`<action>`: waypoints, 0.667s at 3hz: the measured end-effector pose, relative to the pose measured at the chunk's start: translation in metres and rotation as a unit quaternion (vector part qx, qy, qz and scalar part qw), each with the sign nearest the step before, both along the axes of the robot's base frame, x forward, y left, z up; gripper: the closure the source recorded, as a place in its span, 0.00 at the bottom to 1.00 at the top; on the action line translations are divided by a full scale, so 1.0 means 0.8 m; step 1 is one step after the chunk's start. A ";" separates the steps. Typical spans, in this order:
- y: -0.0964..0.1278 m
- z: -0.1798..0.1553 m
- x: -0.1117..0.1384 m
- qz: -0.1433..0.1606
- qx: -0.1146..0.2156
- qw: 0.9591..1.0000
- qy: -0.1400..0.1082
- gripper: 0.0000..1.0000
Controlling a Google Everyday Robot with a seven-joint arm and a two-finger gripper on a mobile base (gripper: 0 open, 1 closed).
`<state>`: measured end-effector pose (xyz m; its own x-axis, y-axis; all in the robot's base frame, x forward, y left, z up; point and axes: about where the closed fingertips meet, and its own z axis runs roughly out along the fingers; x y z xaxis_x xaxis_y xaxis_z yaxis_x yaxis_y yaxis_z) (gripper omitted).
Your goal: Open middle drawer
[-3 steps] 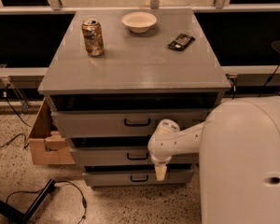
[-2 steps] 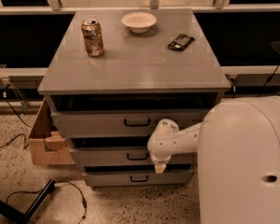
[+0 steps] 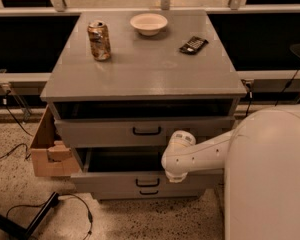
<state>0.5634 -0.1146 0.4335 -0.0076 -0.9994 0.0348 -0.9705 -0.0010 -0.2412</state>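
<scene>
The grey cabinet (image 3: 145, 79) has three drawers. The middle drawer (image 3: 115, 180) stands pulled out toward me, its dark inside (image 3: 122, 161) showing behind its flat front. Its small black bar handle (image 3: 147, 182) is at the centre of the front. My gripper (image 3: 176, 177) is at the end of the white arm (image 3: 200, 154), just right of that handle and above the front's top edge. It is mostly hidden under the arm's wrist.
The top drawer (image 3: 146, 131) is slightly out, and the lowest drawer's handle (image 3: 149, 192) shows just below the middle one. A can (image 3: 99, 40), a bowl (image 3: 148, 23) and a dark wrapped bar (image 3: 193, 45) sit on top. A cardboard box (image 3: 47, 149) and cables (image 3: 65, 209) lie at the left.
The middle drawer has slid out toward me, opening a dark gap. The arm's end has moved back with it.
</scene>
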 end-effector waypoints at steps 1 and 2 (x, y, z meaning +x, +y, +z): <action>0.000 0.002 0.000 0.000 0.000 1.000 0.000 0.89; 0.000 0.002 0.000 0.000 0.000 1.000 0.000 0.66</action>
